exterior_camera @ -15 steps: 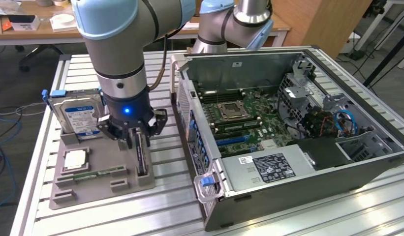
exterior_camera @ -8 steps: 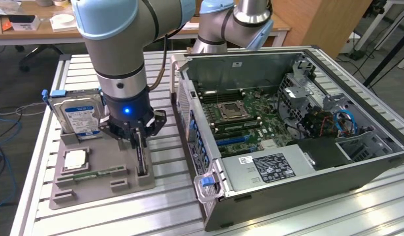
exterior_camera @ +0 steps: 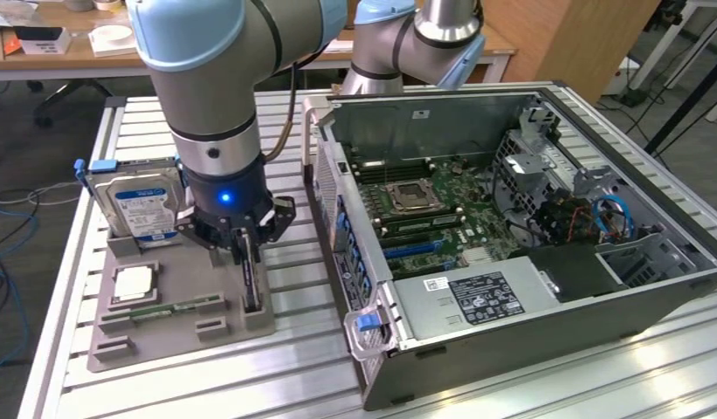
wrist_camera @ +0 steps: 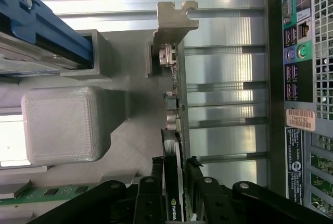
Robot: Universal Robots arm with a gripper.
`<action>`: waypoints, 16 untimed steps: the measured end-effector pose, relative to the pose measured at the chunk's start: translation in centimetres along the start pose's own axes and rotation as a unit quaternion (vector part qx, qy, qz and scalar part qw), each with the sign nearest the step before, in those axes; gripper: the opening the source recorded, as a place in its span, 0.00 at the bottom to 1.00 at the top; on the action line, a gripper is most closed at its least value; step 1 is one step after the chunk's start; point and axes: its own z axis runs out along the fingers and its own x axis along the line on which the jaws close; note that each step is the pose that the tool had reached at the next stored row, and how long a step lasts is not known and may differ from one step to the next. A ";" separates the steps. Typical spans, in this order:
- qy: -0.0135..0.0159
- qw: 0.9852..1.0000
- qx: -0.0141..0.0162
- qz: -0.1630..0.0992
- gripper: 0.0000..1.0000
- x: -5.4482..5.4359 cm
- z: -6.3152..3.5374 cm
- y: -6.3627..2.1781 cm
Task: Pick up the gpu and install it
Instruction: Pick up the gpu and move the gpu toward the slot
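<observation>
The gpu (exterior_camera: pixel 252 284) is a thin dark card standing on edge in a slot of the grey holder (exterior_camera: pixel 218 332), on the exterior view's left of the open computer case (exterior_camera: pixel 510 218). My gripper (exterior_camera: pixel 246 249) comes straight down onto the card's upper edge. In the wrist view the gpu (wrist_camera: pixel 175 99) runs away from the gripper (wrist_camera: pixel 174 165), its silver bracket (wrist_camera: pixel 175 20) at the far end. A black finger (wrist_camera: pixel 156 172) presses on one face and the other finger (wrist_camera: pixel 194 172) on the opposite face, so the gripper is shut on the card. The card still sits in the holder.
The holder also carries a hard drive (exterior_camera: pixel 142 205) with a blue-white label, a processor chip (exterior_camera: pixel 134 284) and a green memory stick (exterior_camera: pixel 177 307). The case lies open with its motherboard (exterior_camera: pixel 434 205) and blue slots (exterior_camera: pixel 423 249) exposed. Its rear panel (wrist_camera: pixel 307 78) lies close beside the card.
</observation>
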 end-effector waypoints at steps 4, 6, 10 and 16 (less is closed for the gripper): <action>0.000 1.000 0.000 0.000 0.32 0.0 0.02 0.00; 0.000 1.000 0.000 0.000 0.32 0.0 0.03 0.00; 0.000 1.000 0.000 0.000 0.26 0.0 0.02 0.00; 0.000 1.000 0.000 0.000 0.26 0.0 0.03 0.00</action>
